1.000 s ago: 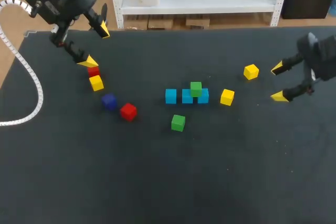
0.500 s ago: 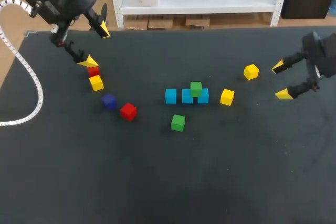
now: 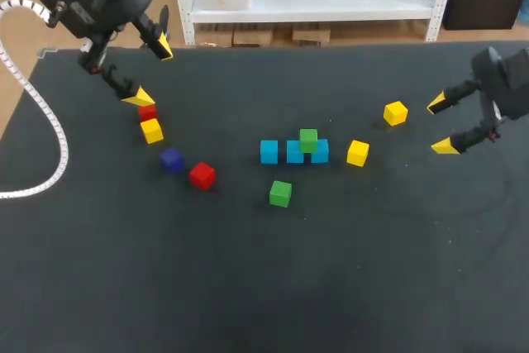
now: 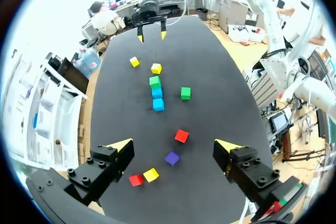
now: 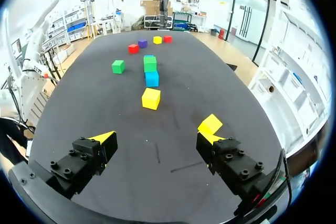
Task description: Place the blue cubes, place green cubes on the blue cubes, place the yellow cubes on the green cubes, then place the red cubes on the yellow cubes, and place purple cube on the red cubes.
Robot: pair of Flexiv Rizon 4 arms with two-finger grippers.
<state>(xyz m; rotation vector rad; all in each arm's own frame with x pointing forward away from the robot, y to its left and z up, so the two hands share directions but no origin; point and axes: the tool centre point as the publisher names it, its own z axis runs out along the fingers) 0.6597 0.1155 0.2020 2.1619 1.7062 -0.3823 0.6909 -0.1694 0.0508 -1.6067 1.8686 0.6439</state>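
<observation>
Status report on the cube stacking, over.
Left gripper open by a red-yellow pair; right gripper open near a yellow cube. Blue cubes in a row, one green cube on them, second green cube loose. No obstruction seen.

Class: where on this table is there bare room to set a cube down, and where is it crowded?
Bare: the table in front of the loose green cube, and the far strip behind the blue row. Crowded: around that row, and the red cube and yellow cube at the left fingers.
</observation>
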